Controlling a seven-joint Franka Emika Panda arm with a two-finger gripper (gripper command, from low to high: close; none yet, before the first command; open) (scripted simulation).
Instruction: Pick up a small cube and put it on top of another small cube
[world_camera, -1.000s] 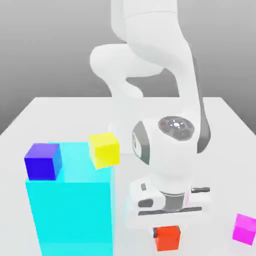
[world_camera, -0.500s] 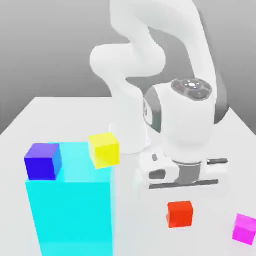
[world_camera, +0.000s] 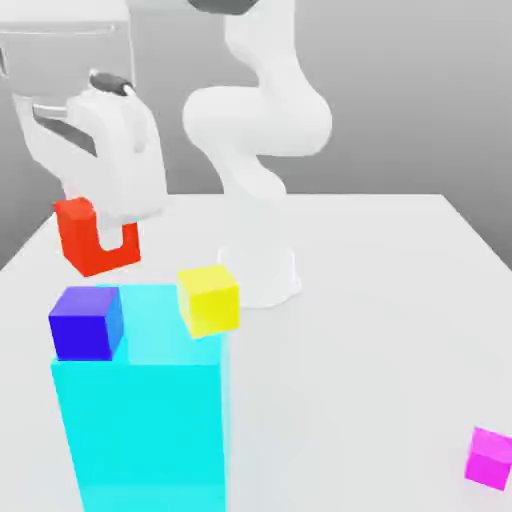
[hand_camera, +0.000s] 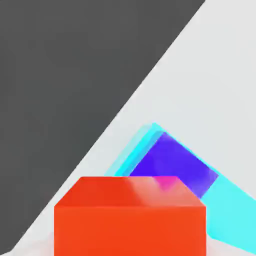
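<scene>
One pincer (world_camera: 100, 235) grips the red-orange cube (world_camera: 80, 240) above the blue-purple cube (world_camera: 86, 322); yellow cube (world_camera: 209, 299) nearby.

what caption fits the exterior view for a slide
Claw carries the red-orange cube above the blue-purple cube on the cyan block.

A flat white table (world_camera: 400, 300) carries everything here. 1 big cyan block (world_camera: 140, 420) stands directly on it at the exterior view's left, near the front edge. 1 small magenta cube (world_camera: 491, 457) sits directly on the table well apart from it, toward the exterior view's right front corner. The robot's white base (world_camera: 265, 275) is planted on the table farther back, near the middle. The rest of the white surface is plain and evenly lit.
</scene>
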